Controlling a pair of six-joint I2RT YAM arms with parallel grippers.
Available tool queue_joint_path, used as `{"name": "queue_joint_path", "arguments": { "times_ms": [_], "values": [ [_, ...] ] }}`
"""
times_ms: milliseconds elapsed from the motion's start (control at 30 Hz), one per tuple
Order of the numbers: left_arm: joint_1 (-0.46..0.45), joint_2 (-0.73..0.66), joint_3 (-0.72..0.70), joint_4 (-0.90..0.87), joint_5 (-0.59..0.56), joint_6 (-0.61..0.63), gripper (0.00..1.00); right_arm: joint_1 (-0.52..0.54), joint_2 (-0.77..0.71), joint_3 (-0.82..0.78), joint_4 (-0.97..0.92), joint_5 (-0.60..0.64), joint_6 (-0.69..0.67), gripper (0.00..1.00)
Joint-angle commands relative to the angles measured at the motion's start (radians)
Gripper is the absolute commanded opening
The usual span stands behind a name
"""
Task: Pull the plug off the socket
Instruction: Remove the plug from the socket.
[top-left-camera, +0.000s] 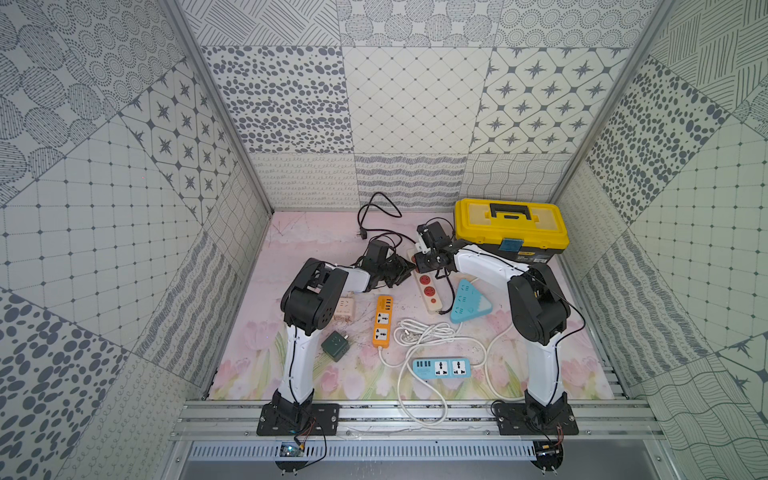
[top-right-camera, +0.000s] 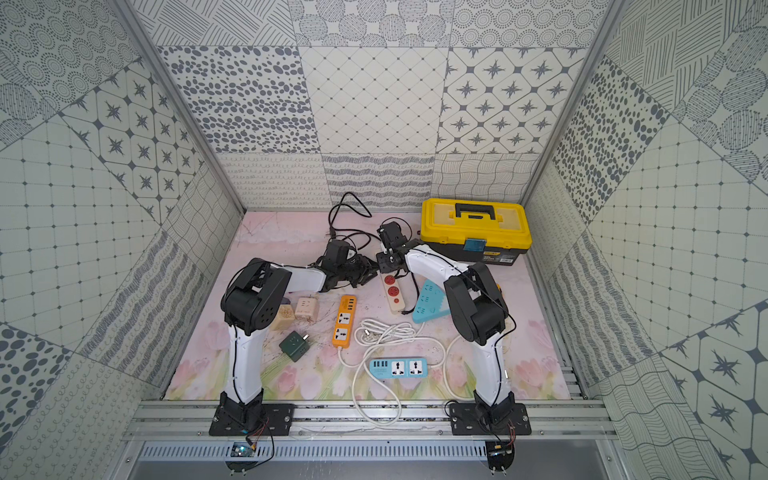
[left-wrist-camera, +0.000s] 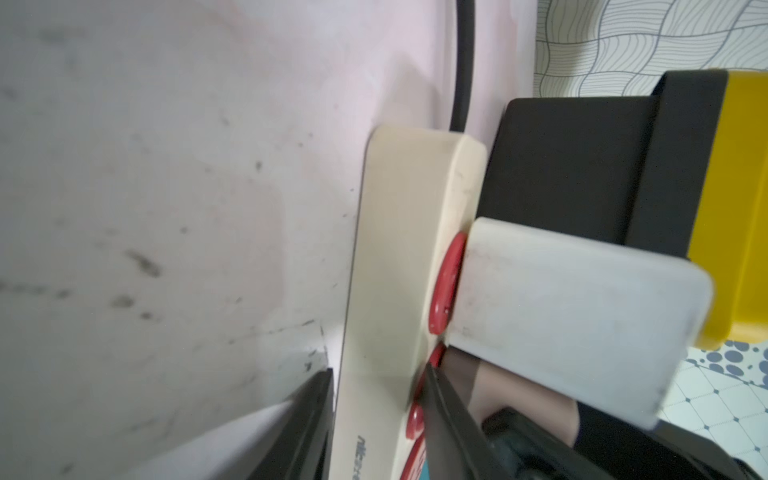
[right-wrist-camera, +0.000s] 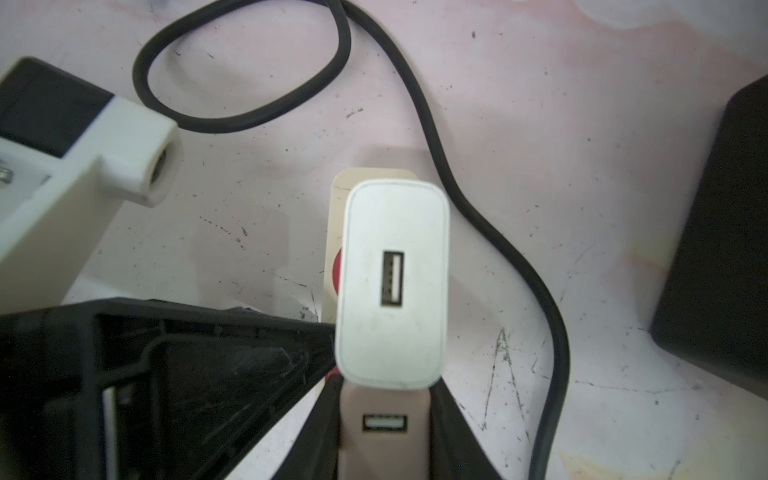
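Your right gripper (right-wrist-camera: 384, 399) is pressed together on the pink plug (right-wrist-camera: 384, 444). The plug's long axis looks to run along the tool's own line, so the pull likely goes straight back. The white charger (right-wrist-camera: 392, 282) stands just ahead of the fingertips, on the next socket of the cream strip (left-wrist-camera: 386, 270). Your left gripper (left-wrist-camera: 376, 374) straddles that strip beside the plugs; you cannot tell whether it clamps or only brackets. The right wrist view is end-on and hides the seating. The left wrist view shows the charger flush on red, but a finger (left-wrist-camera: 449, 415) masks the pink plug's foot.
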Motion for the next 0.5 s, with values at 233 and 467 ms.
{"name": "queue_joint_path", "arguments": {
  "times_ms": [233,467],
  "values": [
    [0.009,0.049,0.032,-0.113,-0.032,0.022,0.34,0.019,0.03,-0.006,-0.01,-0.106,-0.005,0.2],
    [0.007,0.059,0.055,-0.357,-0.173,0.055,0.29,0.043,0.012,0.015,-0.033,-0.086,-0.028,0.19]
  ]
}}
